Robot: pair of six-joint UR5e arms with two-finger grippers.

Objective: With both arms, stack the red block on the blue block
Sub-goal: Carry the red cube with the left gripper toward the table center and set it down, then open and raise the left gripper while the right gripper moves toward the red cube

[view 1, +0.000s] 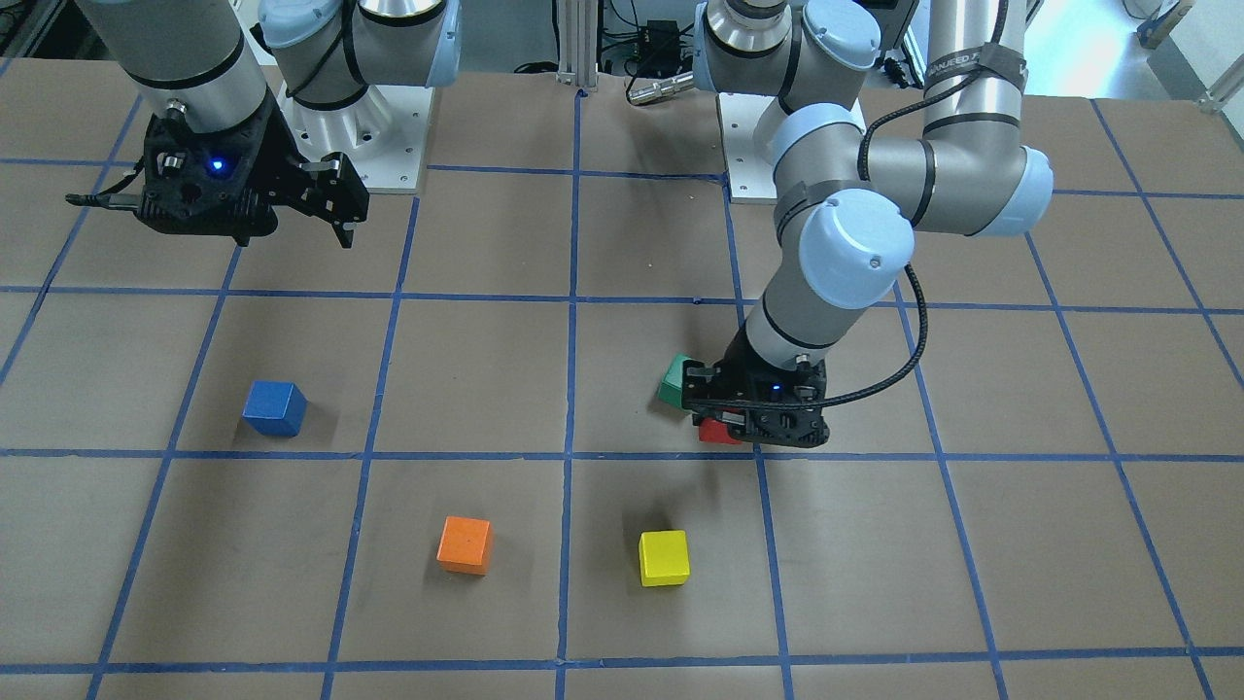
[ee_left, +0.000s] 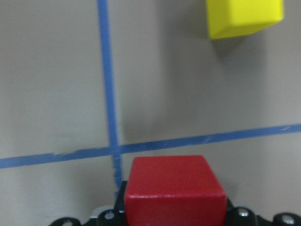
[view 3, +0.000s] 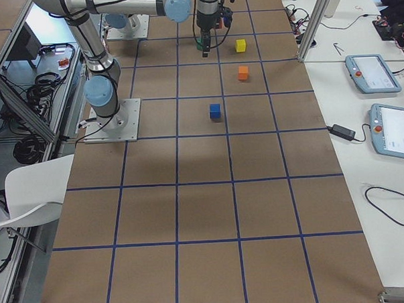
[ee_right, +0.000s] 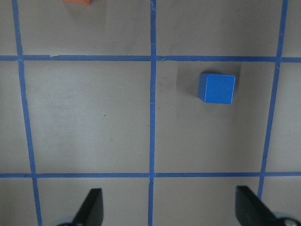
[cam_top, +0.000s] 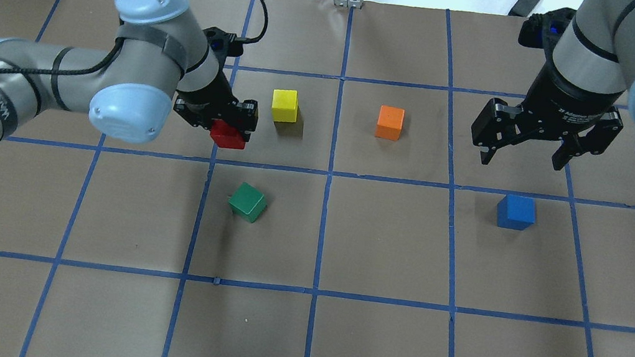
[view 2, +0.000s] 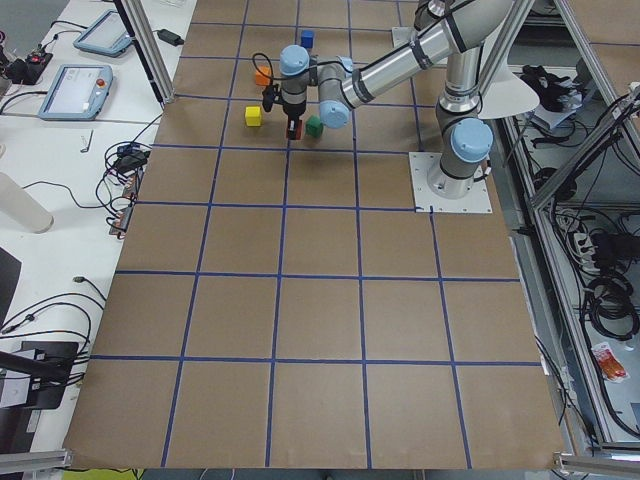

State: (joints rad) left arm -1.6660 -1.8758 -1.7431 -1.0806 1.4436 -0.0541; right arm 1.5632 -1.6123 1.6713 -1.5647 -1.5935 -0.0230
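Red block (ee_left: 174, 193): clamped between the left jaws, which press on two opposite sides. It sits over the left half of the table (cam_top: 367, 350), beside a crossing of blue tape lines (ee_left: 109, 117). It does not touch the table.
Left arm (cam_top: 56, 76): reaches in from the left, wrist turned down over the red block.
Yellow block (cam_top: 285, 105): on the table just right of the red block and a little farther from the robot.
Green block (cam_top: 248, 202): on the table near the red block, on the robot's side of it, turned askew to the grid.
Orange block (cam_top: 389, 122): right of the yellow block, in the same far row.
Blue block (cam_top: 516, 212): on the right half of the table, alone in its grid square, well apart from the red block.
Right arm (cam_top: 587, 61): comes in from the right.
Right jaws: spread wide and holding nothing. They hover above the table, with the blue block lower down and apart from them.
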